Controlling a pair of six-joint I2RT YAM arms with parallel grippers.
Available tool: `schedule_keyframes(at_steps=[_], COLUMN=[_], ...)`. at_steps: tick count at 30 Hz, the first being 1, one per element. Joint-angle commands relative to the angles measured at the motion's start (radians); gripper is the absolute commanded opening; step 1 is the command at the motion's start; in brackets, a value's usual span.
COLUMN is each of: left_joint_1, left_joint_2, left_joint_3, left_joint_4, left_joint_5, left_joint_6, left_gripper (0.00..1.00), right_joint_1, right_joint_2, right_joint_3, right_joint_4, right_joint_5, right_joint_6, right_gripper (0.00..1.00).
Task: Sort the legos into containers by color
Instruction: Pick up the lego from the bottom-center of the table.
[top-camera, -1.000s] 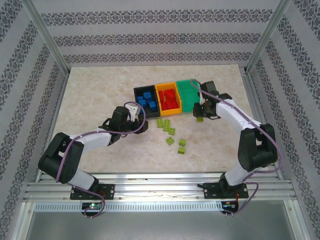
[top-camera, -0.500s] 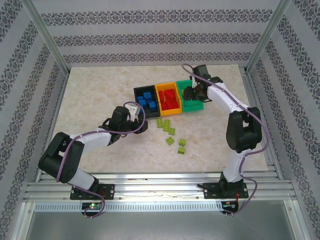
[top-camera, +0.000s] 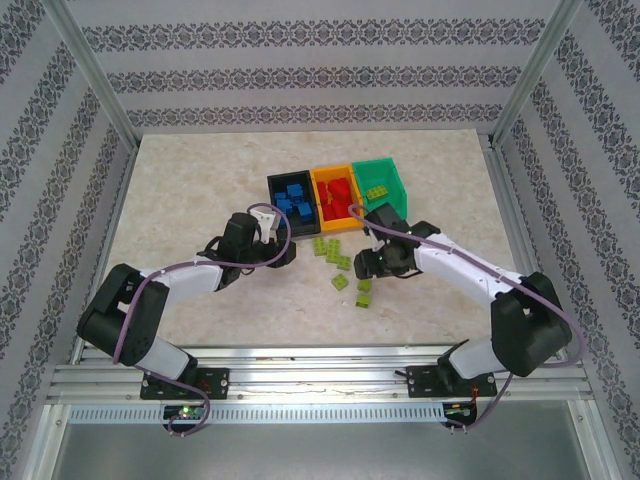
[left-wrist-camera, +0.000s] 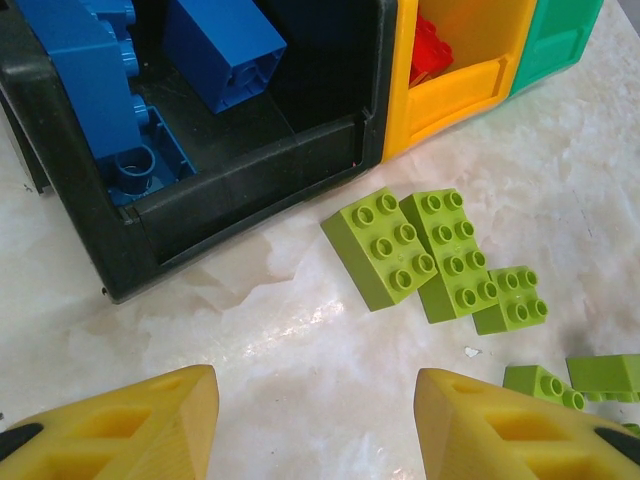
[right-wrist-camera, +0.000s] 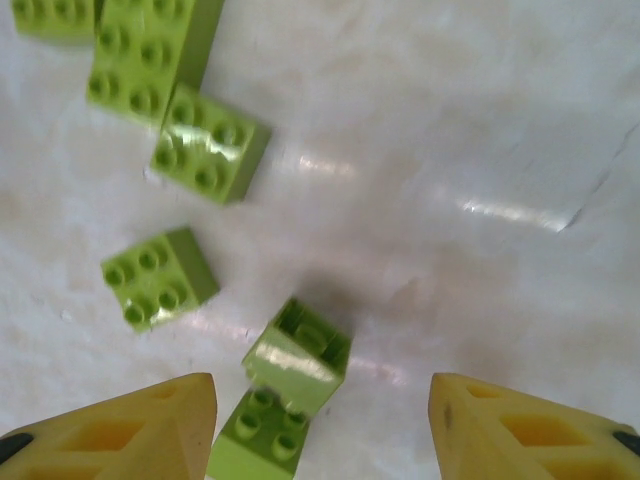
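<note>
Three bins stand in a row: black (top-camera: 292, 197) with blue legos (left-wrist-camera: 215, 45), orange-yellow (top-camera: 337, 197) with red legos (left-wrist-camera: 432, 52), and green (top-camera: 382, 184) with a lime lego (top-camera: 377, 190) inside. Several lime legos lie loose on the table in front of them (top-camera: 333, 254). My left gripper (top-camera: 293, 250) is open just before the black bin, with bare table between its fingers (left-wrist-camera: 160, 425). My right gripper (top-camera: 366, 270) is open, low over two lime legos: one tipped on its side (right-wrist-camera: 298, 355) leans on another (right-wrist-camera: 262, 432), both nearer its left finger (right-wrist-camera: 150, 430).
Three lime legos lie side by side (left-wrist-camera: 440, 255) near the orange-yellow bin's front, and two more sit to the right (left-wrist-camera: 570, 378). Other lime legos (right-wrist-camera: 160, 277) (right-wrist-camera: 210, 148) lie left of my right gripper. Metal frame posts and patterned walls border the marble table (top-camera: 200, 180).
My right arm swung from in front of the green bin up over it, then down to the loose lime legos. A lime lego now lies in the green bin. The left arm stayed put.
</note>
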Motion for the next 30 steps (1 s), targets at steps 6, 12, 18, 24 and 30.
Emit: schedule_keyframes(at_steps=[6,12,18,24,30], left_joint_1=[0.016,0.017,0.017,0.017,0.017], left_joint_2=[0.005,0.007,0.017,0.019,0.02], left_joint_3=[0.003,0.003,0.01,0.013,0.008], left_joint_4=[0.026,0.028,0.022,0.016,0.029], left_joint_5=[0.028,0.029,0.034,0.034,0.043], left_joint_6=[-0.014,-0.013,-0.009,-0.006,-0.014], left_gripper=[0.54,0.55,0.54,0.54,0.54], right_joint_1=[0.083,0.103,0.107,0.085,-0.011], right_joint_2=[0.111,0.213,0.235,0.192,0.147], right_joint_3=[-0.016,0.039,0.043,0.059,0.111], right_joint_4=[0.061,0.05,0.044,0.03,0.034], right_joint_5=[-0.009,0.054,0.081,0.09,0.078], right_joint_6=[0.1,0.069,0.055,0.038,0.005], right_gripper=[0.65,0.63,0.38,0.3,0.3])
